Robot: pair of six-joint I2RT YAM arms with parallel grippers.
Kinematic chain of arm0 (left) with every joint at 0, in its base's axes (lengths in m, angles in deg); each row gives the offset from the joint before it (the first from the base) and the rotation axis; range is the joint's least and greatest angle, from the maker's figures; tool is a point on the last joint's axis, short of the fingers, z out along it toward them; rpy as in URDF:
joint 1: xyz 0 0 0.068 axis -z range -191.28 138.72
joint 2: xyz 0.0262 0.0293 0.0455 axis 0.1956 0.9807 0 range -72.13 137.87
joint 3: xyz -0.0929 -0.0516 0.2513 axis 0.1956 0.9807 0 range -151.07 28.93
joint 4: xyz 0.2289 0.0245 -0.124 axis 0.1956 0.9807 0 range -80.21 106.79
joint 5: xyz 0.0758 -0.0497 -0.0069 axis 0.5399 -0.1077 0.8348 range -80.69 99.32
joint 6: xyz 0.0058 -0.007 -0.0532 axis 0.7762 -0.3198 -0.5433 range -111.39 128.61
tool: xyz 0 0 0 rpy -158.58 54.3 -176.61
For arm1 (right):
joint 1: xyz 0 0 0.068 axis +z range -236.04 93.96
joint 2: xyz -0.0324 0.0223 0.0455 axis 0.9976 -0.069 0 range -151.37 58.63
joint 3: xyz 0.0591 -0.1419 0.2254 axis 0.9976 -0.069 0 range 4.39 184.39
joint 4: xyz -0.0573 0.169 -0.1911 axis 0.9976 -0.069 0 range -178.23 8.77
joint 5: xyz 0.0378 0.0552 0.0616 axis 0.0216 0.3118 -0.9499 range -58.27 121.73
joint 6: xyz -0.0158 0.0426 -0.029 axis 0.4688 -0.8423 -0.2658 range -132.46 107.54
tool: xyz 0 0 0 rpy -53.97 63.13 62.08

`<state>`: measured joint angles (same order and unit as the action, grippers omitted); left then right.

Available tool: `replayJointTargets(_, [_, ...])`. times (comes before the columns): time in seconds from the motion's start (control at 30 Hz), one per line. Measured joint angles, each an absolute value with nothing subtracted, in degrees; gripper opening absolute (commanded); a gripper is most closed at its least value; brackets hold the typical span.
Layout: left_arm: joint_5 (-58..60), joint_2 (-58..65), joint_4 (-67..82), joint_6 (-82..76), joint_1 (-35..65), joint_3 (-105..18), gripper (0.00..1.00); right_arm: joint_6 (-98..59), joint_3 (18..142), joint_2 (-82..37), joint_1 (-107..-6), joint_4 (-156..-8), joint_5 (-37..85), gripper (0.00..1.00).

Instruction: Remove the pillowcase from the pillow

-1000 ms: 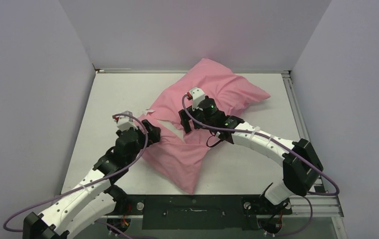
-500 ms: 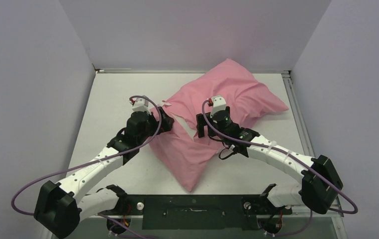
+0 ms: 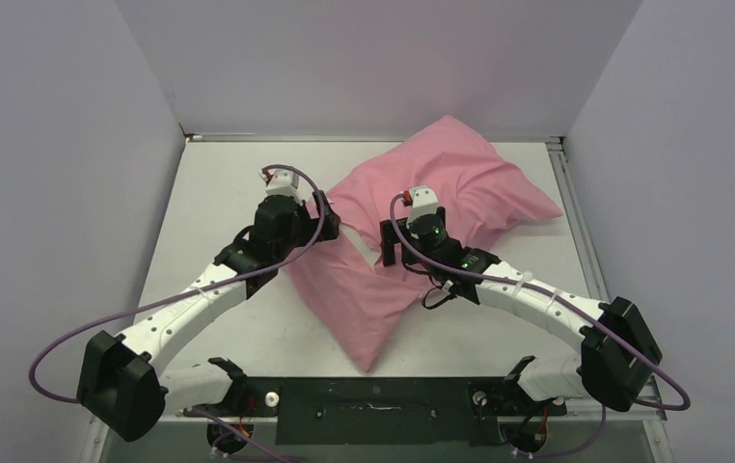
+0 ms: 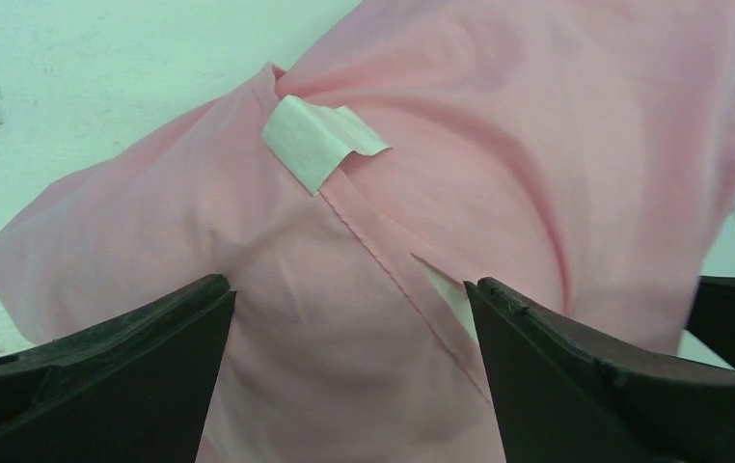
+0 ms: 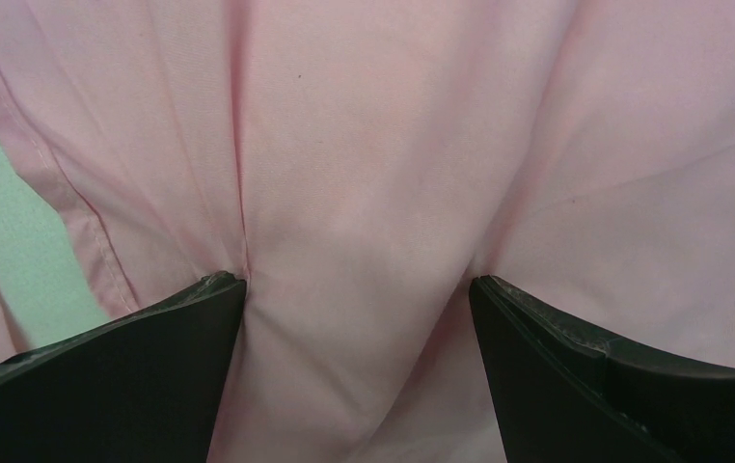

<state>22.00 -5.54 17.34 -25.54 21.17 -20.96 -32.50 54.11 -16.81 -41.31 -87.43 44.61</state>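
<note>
**Placement.** The pillowcase (image 3: 412, 217) lies diagonally on the worktop (image 3: 211, 183), one corner toward the far right and one toward the near edge. It covers most of the pillow, which bulges the fabric and shows through a gap at the hem. The open end faces the left arm (image 3: 200, 301). In the left wrist view a stitched hem (image 4: 383, 256) crosses the fabric below a small white label (image 4: 323, 145). This is judged to be the overlap through which the pillow must leave, which explains why both arms converge there.

**Left arm.** It is extended forward and angled inward to the left edge of the pillowcase. The left fingers (image 4: 103, 371) are spread wide on either side of the hem and hold nothing. Contact with the fabric cannot be confirmed.

**Right arm.** The right arm (image 3: 528, 294) reaches in from the right with its wrist turned down over the middle of the pillowcase. The right fingers (image 5: 103, 376) are spread wide, with their tips pressed into the fabric so that creases gather at each tip. Nothing is pinched.

**Step in hand.** Probably positioning for a first grip on the hem. The case is not yet drawn back.
</note>
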Motion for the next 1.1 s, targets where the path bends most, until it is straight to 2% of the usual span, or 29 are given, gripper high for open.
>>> replayJointTargets(0.23, [26.99,0.91,19.92,-22.18,24.08,-22.90,0.97,-32.65,53.21,-17.07,-41.29,-86.08,45.49,0.90])
replayJointTargets(0.37, [29.67,0.38,21.38,-21.17,24.75,-23.08,0.97,-32.85,52.71,-17.07,-41.27,-85.70,46.34,0.90])
replayJointTargets(0.53, [33.85,-6.41,24.16,-21.24,24.73,-18.18,0.91,-33.59,52.16,-17.07,-41.53,-85.42,46.86,0.90])
replayJointTargets(0.8, [32.58,-12.73,24.40,-25.94,20.78,-10.88,0.82,-34.22,52.16,-18.14,-42.40,-84.87,46.65,0.90])
replayJointTargets(1.1, [27.21,-17.84,23.59,-31.77,12.75,-2.58,0.80,-34.24,52.16,-18.87,-42.60,-84.74,46.54,0.90])
